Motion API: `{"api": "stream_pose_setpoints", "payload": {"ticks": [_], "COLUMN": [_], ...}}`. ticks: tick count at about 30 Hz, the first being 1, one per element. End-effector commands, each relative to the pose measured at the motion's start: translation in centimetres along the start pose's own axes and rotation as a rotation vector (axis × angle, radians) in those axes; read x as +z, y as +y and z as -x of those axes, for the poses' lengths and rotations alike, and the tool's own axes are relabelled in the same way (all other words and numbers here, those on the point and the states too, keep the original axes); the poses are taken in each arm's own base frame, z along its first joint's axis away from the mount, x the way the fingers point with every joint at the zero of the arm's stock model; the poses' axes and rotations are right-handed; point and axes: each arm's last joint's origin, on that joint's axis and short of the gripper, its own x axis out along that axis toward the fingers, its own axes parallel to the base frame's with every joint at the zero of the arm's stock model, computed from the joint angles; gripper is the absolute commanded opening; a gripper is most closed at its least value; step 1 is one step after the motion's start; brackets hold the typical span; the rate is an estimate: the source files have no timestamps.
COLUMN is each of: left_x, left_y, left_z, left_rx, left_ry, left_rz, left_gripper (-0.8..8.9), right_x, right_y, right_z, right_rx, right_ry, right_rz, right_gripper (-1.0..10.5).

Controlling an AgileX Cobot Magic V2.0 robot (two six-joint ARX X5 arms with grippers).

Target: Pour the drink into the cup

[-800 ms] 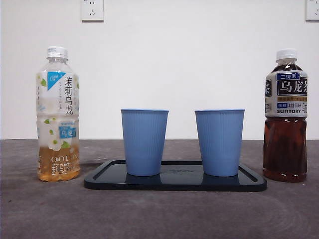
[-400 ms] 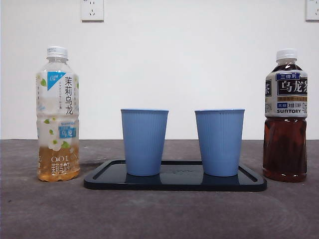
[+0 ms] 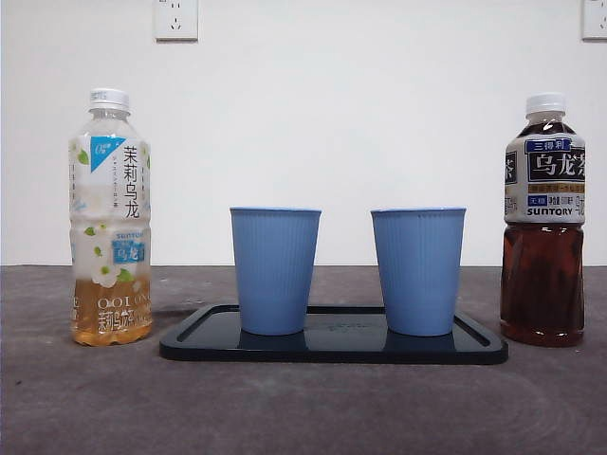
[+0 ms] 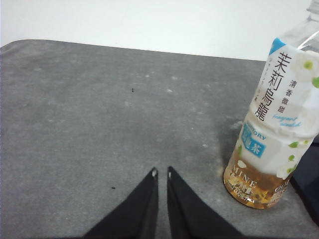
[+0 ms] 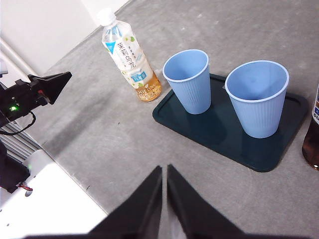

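Grey table (image 4: 99, 109), both my arms parked.
Left gripper (image 4: 161, 174) pinched together near jasmine bottle (image 4: 276, 134); right gripper (image 5: 164, 172) likewise, cups (image 5: 189, 79) well ahead.

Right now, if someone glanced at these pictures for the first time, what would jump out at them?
Two blue cups, the left cup and the right cup, stand side by side on a dark tray mid-table. Flanking the tray are a pale jasmine oolong bottle, only about a quarter full, and a dark Suntory oolong bottle, nearly full. Both bottles are capped, and neither gripper touches anything.
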Motion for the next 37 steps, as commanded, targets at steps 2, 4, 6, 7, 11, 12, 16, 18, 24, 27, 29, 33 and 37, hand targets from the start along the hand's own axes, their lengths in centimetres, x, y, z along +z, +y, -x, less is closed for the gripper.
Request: {"api": "stream_pose_setpoints", "payload": {"ticks": [2, 4, 6, 7, 11, 12, 16, 18, 24, 27, 29, 33, 37], "left_x": [-0.7, -0.7, -0.7, -0.7, -0.7, -0.7, -0.7, -0.7, -0.7, -0.7, -0.7, -0.7, -0.7], "left_y": [0.1, 0.1, 0.1, 0.1, 0.1, 0.1, 0.1, 0.1, 0.1, 0.1, 0.1, 0.1, 0.1], "left_z": [-0.2, -0.2, -0.2, -0.2, -0.2, -0.2, -0.2, -0.2, -0.2, -0.2, -0.2, -0.2, -0.2], "left_rx": [0.008, 0.008, 0.008, 0.008, 0.008, 0.008, 0.008, 0.008, 0.008, 0.008, 0.008, 0.008, 0.008], "left_ry": [0.023, 0.023, 0.023, 0.023, 0.023, 0.023, 0.023, 0.023, 0.023, 0.024, 0.023, 0.024, 0.024], "left_rz": [0.003, 0.003, 0.003, 0.003, 0.003, 0.003, 0.003, 0.003, 0.003, 0.003, 0.003, 0.003, 0.003], "left_gripper": [0.27, 0.27, 0.27, 0.27, 0.27, 0.27, 0.27, 0.27, 0.27, 0.27, 0.27, 0.27, 0.27], "right_x": [0.4, 0.4, 0.4, 0.4, 0.4, 0.4, 0.4, 0.2, -2.3, -3.4, -4.2, -6.3, -9.0], "right_y": [0.2, 0.2, 0.2, 0.2, 0.2, 0.2, 0.1, -0.3, -3.0, -4.8, -5.8, -7.6, -9.4], "right_z": [0.2, 0.2, 0.2, 0.2, 0.2, 0.2, 0.2, 0.5, 0.1, -0.7, -1.4, -2.7, -4.4], "right_rx": [0.010, 0.010, 0.010, 0.010, 0.010, 0.010, -0.025, -0.128, -0.464, -0.615, -0.651, -0.734, -0.795], "right_ry": [-0.016, -0.016, -0.016, -0.016, -0.016, -0.016, -0.025, -0.053, -0.150, -0.307, -0.445, -0.567, -0.529], "right_rz": [0.009, 0.009, 0.009, 0.009, 0.009, 0.009, 0.032, 0.065, 0.077, 0.104, 0.154, 0.210, 0.199], "right_gripper": [0.1, 0.1, 0.1, 0.1, 0.1, 0.1, 0.1, 0.1, 0.1, 0.1, 0.1, 0.1, 0.1]}}
